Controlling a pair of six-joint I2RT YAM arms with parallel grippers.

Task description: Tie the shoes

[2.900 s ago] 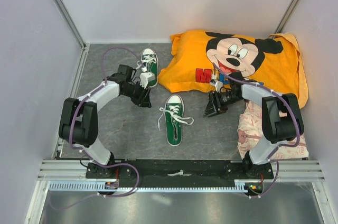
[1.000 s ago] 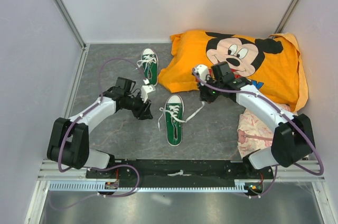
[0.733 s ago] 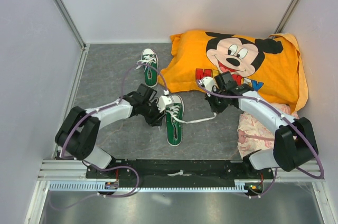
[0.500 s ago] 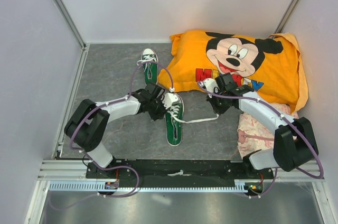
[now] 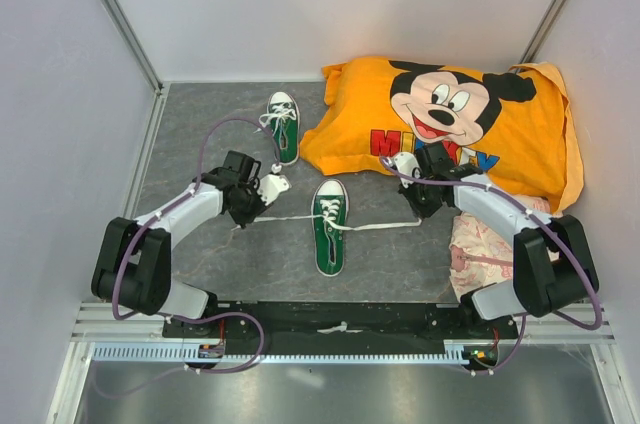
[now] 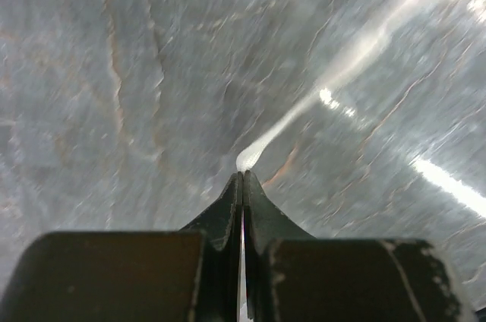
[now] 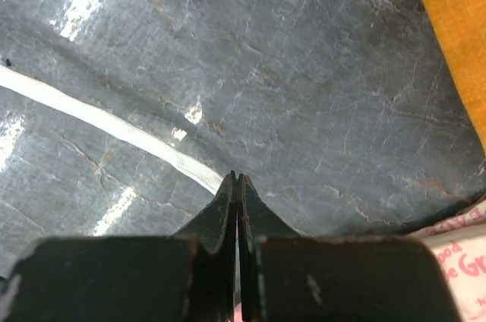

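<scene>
One green shoe (image 5: 330,228) lies in the middle of the grey floor with its white toe away from me. Both its white laces are pulled out sideways, nearly straight. My left gripper (image 5: 241,220) is shut on the end of the left lace (image 5: 285,216). In the left wrist view that lace (image 6: 304,105) runs blurred up and right from the pinched tips (image 6: 243,175). My right gripper (image 5: 416,216) is shut on the right lace (image 5: 385,225), which enters its tips (image 7: 237,177) from the left (image 7: 114,121). The second green shoe (image 5: 283,125) lies at the back, apart from both grippers.
The orange Mickey Mouse pillow (image 5: 450,114) (image 7: 456,33) fills the back right, its edge close behind my right gripper. A pink patterned cloth (image 5: 488,244) lies by the right arm's base. White walls enclose the floor on three sides.
My left gripper reached the near shoe, shut on its left lace and drew it out to the left. My right gripper shut on the right lace and stretched it.
</scene>
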